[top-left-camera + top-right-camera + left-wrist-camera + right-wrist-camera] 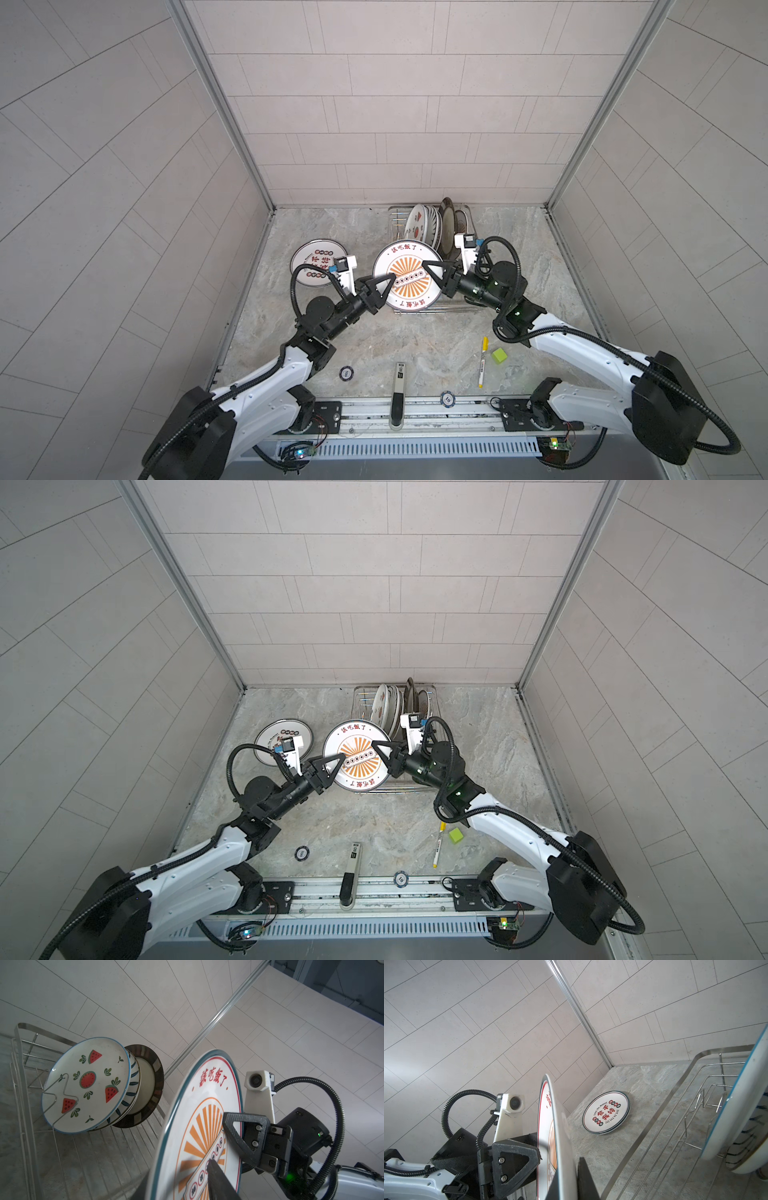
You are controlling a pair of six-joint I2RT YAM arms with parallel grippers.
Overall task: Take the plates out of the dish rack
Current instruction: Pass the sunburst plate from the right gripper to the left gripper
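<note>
Both arms reach out from the near rail [415, 409] and bend inward, so the two grippers meet at one plate from opposite sides. The left arm [270, 374] comes in from the plate's side away from the rack [391, 224]. The right arm [582, 349] reaches over the rack's near end. Between them the sunburst plate [409, 276] hangs in the air just off the rack's near corner, clear of the prongs [62, 1088]. Its painted face shows almost whole in both top views.

The right gripper [432, 274] pinches the rim nearest the rack, one finger on the face and one behind. The left gripper [383, 293] straddles the opposite rim with one finger flat on the face. Whether the finger behind presses too, I cannot tell.

The left wrist view best shows the faces of the plates standing at the rack's far end. A watermelon plate [87, 1084] is in front, a blue-striped plate [134, 1076] behind it and a brown-rimmed plate [155, 1076] last. They are packed too tightly for an exact count, so at least three.

Only the right wrist view shows the sunburst plate edge-on. It also shows the red-lettered plate [606, 1112] lying flat on the counter [643, 1084], well apart from the rack, on top of a stack of at least two.

Nearer the rail than the rack lie a poker chip [346, 373], a second chip [447, 399], one yellow pen [483, 361], one green cube [499, 355] and one long black-and-white tool [399, 386].
</note>
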